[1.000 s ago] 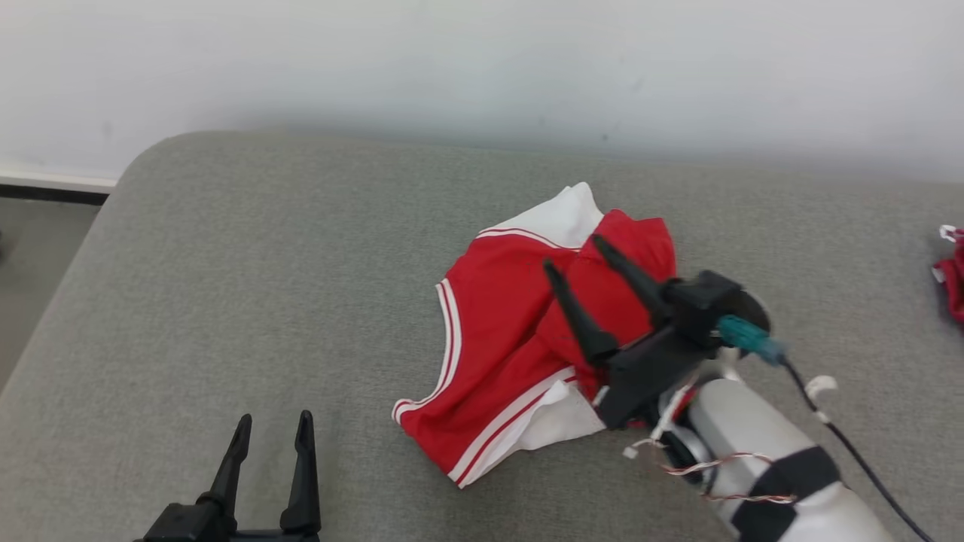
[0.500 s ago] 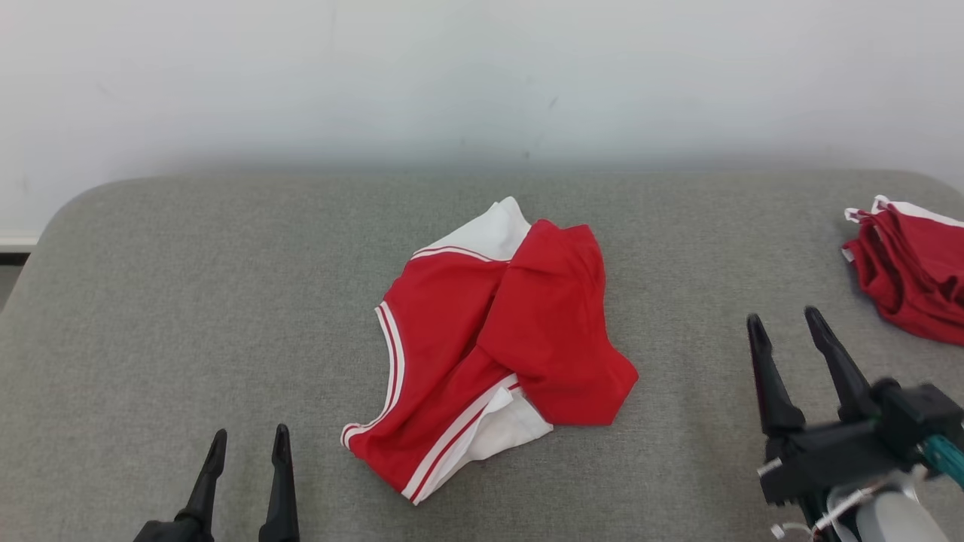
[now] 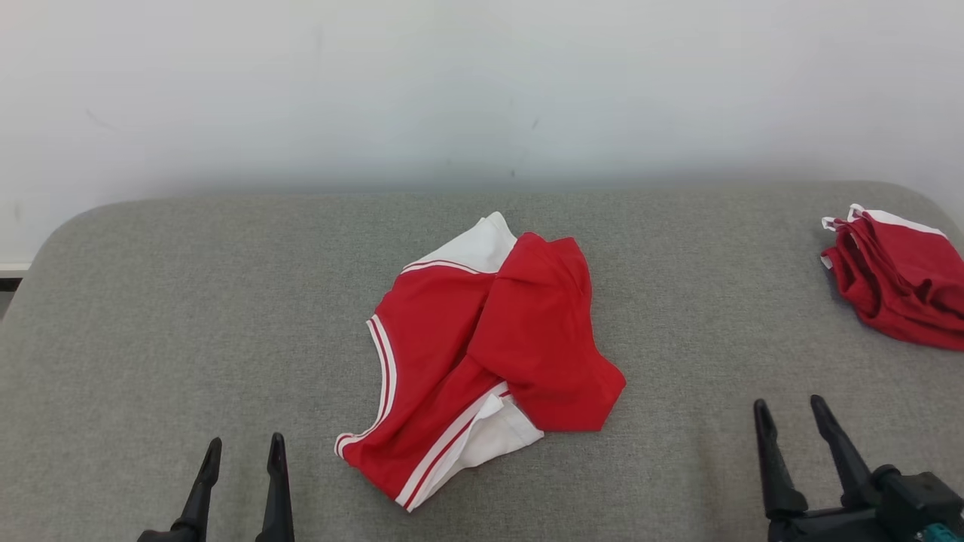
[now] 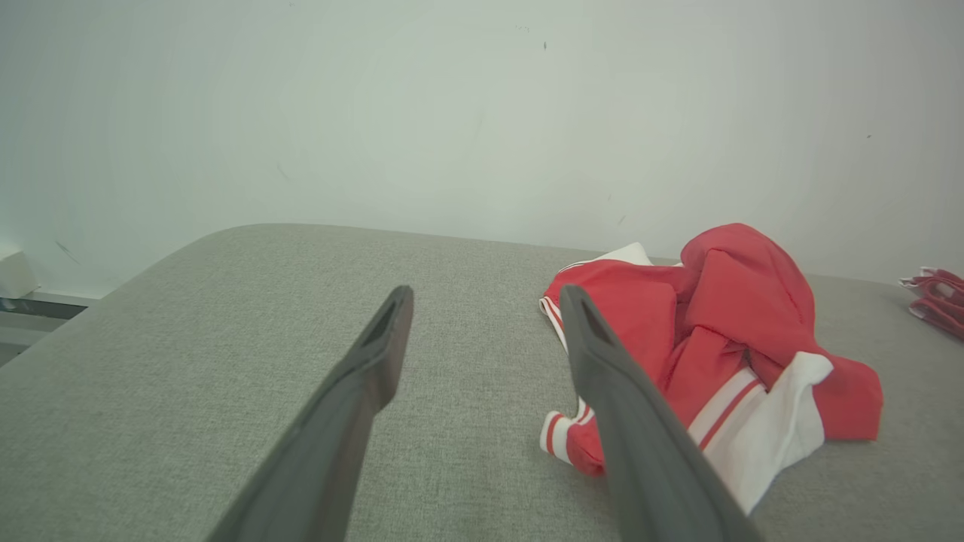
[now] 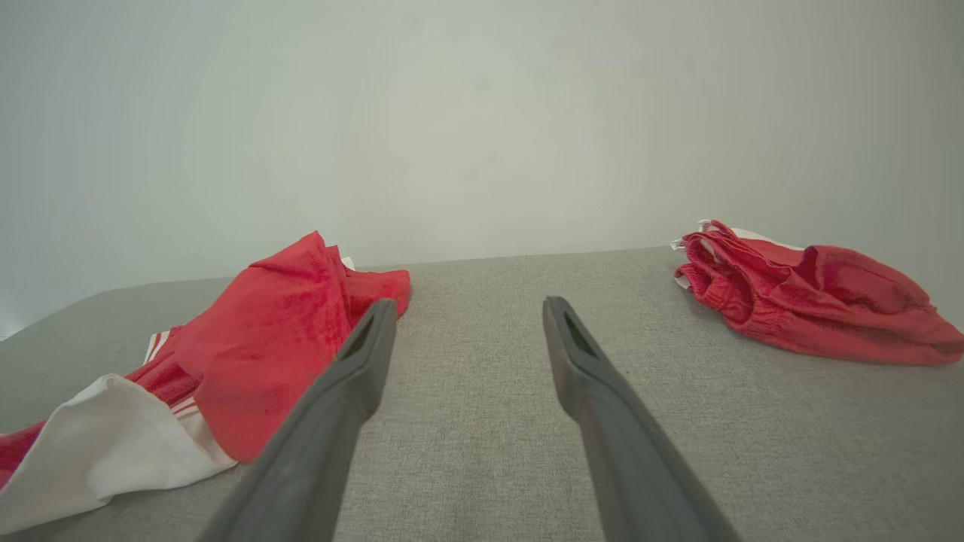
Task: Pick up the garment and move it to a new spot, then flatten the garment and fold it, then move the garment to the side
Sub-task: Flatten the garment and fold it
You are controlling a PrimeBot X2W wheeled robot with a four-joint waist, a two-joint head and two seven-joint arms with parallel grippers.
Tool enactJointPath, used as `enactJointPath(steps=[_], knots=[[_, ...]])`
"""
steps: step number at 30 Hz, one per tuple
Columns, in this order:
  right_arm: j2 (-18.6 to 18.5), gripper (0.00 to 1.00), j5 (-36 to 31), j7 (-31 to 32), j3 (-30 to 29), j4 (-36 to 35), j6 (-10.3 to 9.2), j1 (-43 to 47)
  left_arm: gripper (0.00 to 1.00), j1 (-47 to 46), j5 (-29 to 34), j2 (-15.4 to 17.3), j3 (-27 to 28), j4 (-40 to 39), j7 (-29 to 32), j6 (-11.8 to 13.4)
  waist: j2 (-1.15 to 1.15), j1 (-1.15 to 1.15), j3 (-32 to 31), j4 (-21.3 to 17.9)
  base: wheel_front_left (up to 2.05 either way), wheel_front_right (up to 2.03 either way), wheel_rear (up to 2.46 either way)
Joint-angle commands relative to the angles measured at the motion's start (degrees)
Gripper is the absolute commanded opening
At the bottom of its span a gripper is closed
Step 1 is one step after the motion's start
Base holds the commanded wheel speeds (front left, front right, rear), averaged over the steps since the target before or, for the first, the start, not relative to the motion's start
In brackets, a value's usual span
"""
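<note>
Garment (image 3: 482, 354) is lying crumpled around the middle of the grey bench (image 3: 188, 301). One red flap is folding over the striped half, and white lining is poking out at the near and far ends. Both your hands are sitting at the near edge, well apart from it. Left hand (image 3: 245, 442) and right hand (image 3: 788, 404) are each showing fingers parted all the way, gripping nothing.

What I'd be worrying about: if you're going for that pointed corner of the flap, you're probably pinching two layers at once. Then the whole thing is coming up as a wad instead of opening out. The fabric is looking thin and slick too, so a shallow pinch may be slipping off. Also, the second red pile (image 3: 896, 278) at the far right is looking near identical, so don't be drifting over there.

Versus a second ago, your right hand was reaching over the flap; now it's sitting pulled back at lower right. The head camera has swung as well, so the garment isn't really moving.
</note>
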Motion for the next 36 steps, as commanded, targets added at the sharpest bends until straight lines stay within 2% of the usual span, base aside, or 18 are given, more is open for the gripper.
enactJointPath(steps=[1,5,11,22,30,31,33,36], knots=[[-0.1,1.00,-0.1,0.0,0.6,0.0,-0.15,-0.7,1.00,0.8,0.3,0.0,-0.1,-0.1,-0.2,0.2,0.00,0.00,0.0,0.4,0.00,0.00,0.00],[-1.1,1.00,-0.4,0.4,2.7,1.9,-0.15,-3.7,1.00,-0.1,0.4,0.0,-0.6,-0.3,-0.2,0.4,0.00,0.00,0.2,1.8,0.00,0.00,0.00],[-2.1,1.00,0.5,5.1,6.4,7.9,-0.15,-11.0,1.00,-0.7,0.6,0.0,-1.5,-0.6,-0.2,0.5,0.00,0.00,1.2,4.9,0.00,0.00,0.00],[-4.5,1.00,2.4,9.5,12.6,25.8,-0.15,-23.7,1.00,-3.0,-0.7,0.0,-4.2,-0.3,-0.2,1.0,0.00,0.00,5.3,12.1,0.00,0.00,0.00],[-4.3,1.00,5.0,11.4,16.8,35.9,-0.15,-27.4,1.00,-3.6,-1.0,0.0,-4.4,0.0,-0.2,1.2,0.00,0.00,6.3,13.8,0.00,0.00,0.00],[-4.1,0.92,5.8,11.8,17.4,36.8,-0.15,-27.9,1.00,-3.6,-1.1,0.0,-4.4,0.0,-0.2,1.3,0.00,0.00,6.3,13.8,0.00,0.00,0.00],[-3.9,0.01,7.1,12.2,18.6,38.1,-0.15,-28.4,1.00,-3.6,-1.1,0.0,-4.3,0.0,-0.2,1.4,0.00,0.00,6.3,13.7,0.00,0.00,0.00],[-4.5,0.00,8.9,11.4,20.0,39.3,-0.15,-28.8,1.00,-3.5,-1.1,0.0,-4.3,-0.1,-0.2,1.7,0.00,0.00,6.2,12.9,0.00,0.00,0.00]])
